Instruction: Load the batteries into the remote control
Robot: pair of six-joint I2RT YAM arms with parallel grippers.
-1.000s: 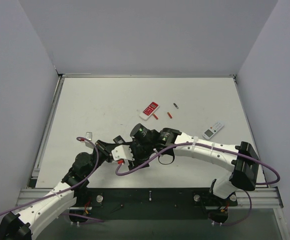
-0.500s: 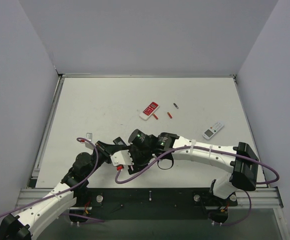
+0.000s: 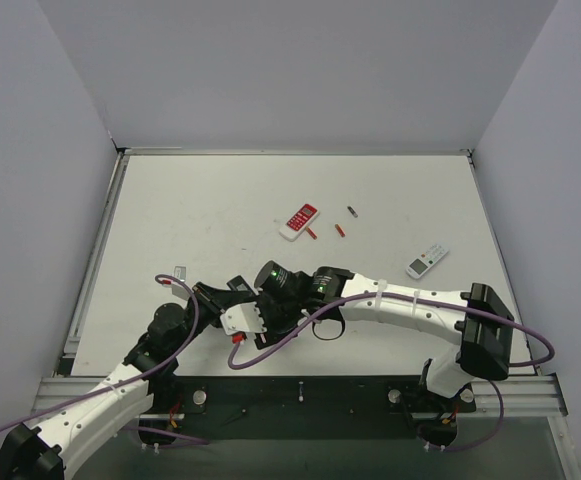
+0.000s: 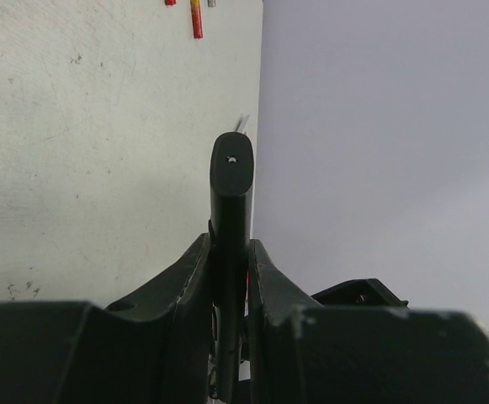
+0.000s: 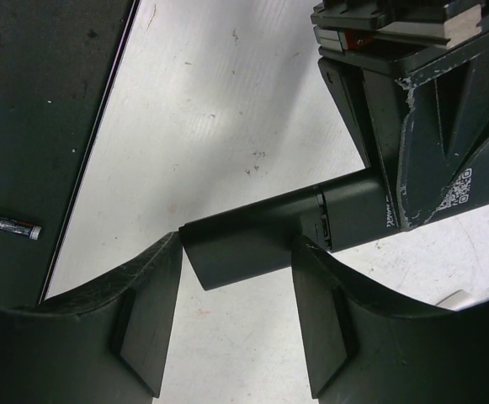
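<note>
The long black remote control [image 4: 231,194] is held edge-on in my shut left gripper [image 4: 230,252], low over the near middle of the table. In the right wrist view its free end [image 5: 252,240] lies between my right fingers. My right gripper [image 5: 237,240] is closed on that end, one fingertip [image 5: 177,244] at the end corner, the other at the cover seam. In the top view both grippers meet, the left [image 3: 245,312] and the right [image 3: 270,295], and hide most of the remote. Reddish batteries [image 3: 311,233] [image 3: 340,230] lie farther back. One shows in the left wrist view [image 4: 196,17].
A red-and-white remote [image 3: 299,219] lies beside the batteries, with a darker small cylinder [image 3: 352,211] behind them. A small white-grey remote [image 3: 427,260] lies at the right. A small pale piece [image 3: 178,271] lies at the left. Grey walls enclose the table [image 3: 190,200].
Both grippers have sunk together a little, staying joined at the remote. The batteries and other remotes have not moved.
</note>
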